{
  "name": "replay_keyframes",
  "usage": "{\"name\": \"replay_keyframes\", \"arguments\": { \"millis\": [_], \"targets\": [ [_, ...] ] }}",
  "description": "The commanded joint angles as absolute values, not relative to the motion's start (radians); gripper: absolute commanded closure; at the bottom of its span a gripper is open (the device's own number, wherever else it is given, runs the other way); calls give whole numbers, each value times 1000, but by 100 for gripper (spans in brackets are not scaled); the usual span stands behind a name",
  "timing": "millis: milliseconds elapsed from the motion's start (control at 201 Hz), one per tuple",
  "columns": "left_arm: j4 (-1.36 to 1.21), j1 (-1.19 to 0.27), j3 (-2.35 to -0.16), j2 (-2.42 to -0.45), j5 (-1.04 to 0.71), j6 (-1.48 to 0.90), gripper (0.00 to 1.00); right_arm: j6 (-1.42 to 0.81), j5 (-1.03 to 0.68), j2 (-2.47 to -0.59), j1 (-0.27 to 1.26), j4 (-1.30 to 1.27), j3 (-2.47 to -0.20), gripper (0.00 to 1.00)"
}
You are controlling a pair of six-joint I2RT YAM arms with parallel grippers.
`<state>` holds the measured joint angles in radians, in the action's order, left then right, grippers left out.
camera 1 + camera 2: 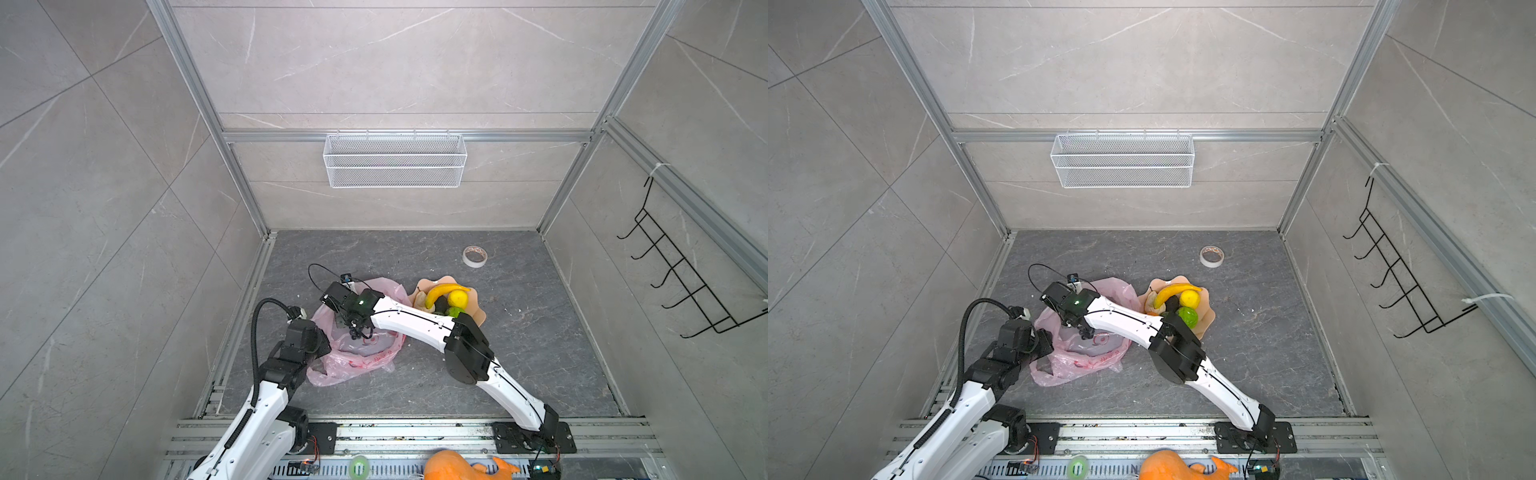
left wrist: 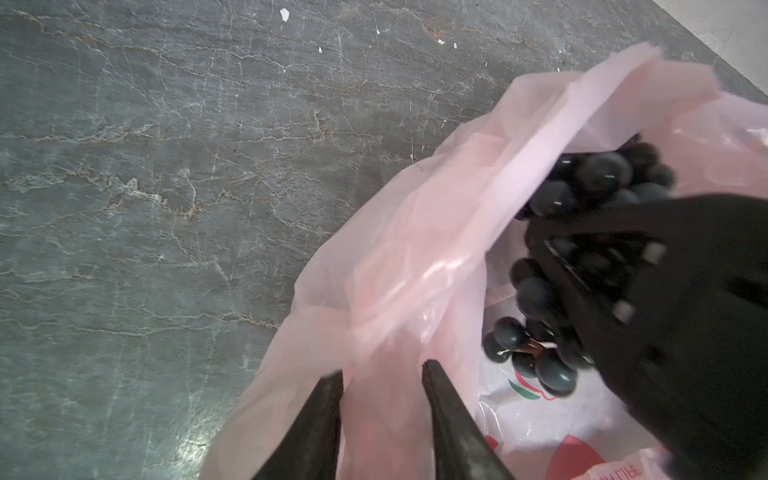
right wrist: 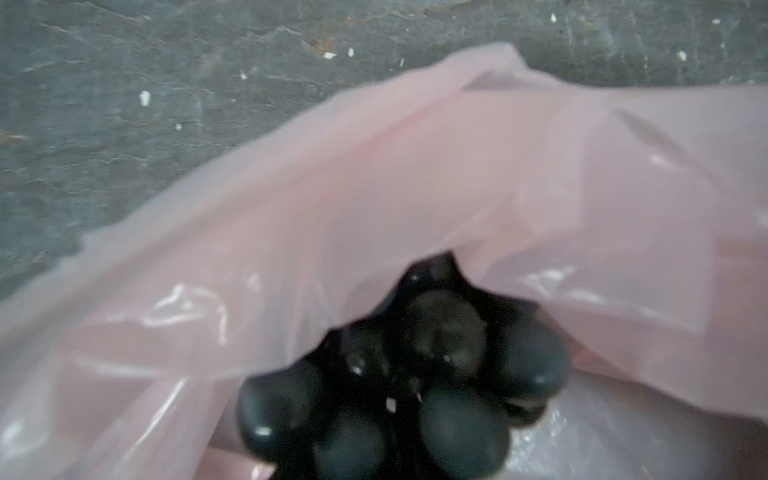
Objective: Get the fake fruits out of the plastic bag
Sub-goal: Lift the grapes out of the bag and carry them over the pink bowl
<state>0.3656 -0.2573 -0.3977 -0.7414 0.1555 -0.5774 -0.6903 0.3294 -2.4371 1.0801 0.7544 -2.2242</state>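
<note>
Sitting between right jaws: grape bunch (image 2: pixel 602 171), inside plastic bag (image 2: pixel 415 249)

One bag (image 1: pixel 357 368) with one grape bunch (image 3: pixel 415 374) in it. One plate (image 1: pixel 478 316) bearing one banana (image 1: pixel 444 291), one lemon (image 1: pixel 459 298), one green fruit (image 1: pixel 1187 316), one dark avocado (image 1: pixel 1170 306), one cream piece (image 1: pixel 420 300) (five fruits showing there). Two tape rolls: white tape (image 1: pixel 475 256) on the bench (image 1: pixel 528 357), green tape (image 1: pixel 359 467) near one orange object (image 1: pixel 453 467). One basket (image 1: pixel 395 162), one hook rack (image 1: pixel 681 270), two arms: left arm (image 1: pixel 262 415), right arm (image 1: pixel 415 321).
</note>
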Motion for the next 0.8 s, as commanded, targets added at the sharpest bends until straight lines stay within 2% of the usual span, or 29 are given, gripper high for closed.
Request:
{"name": "replay_keyframes", "arguments": {
  "millis": [0,319,523,792],
  "targets": [
    [347,-258,-416,-736,176,-572,65,-667,316,-2312,1101,665,-2105,74],
    [352,-258,-417,-738,186,-576,65,-646,134,-1979,1107,384,-1629,74],
    [357,-259,-419,-738,192,-579,65,-640,100,-1851,1106,319,-1467,73],
    [364,-259,-419,-735,202,-584,65,-634,143,-1685,1104,385,-1367,73]
  ]
}}
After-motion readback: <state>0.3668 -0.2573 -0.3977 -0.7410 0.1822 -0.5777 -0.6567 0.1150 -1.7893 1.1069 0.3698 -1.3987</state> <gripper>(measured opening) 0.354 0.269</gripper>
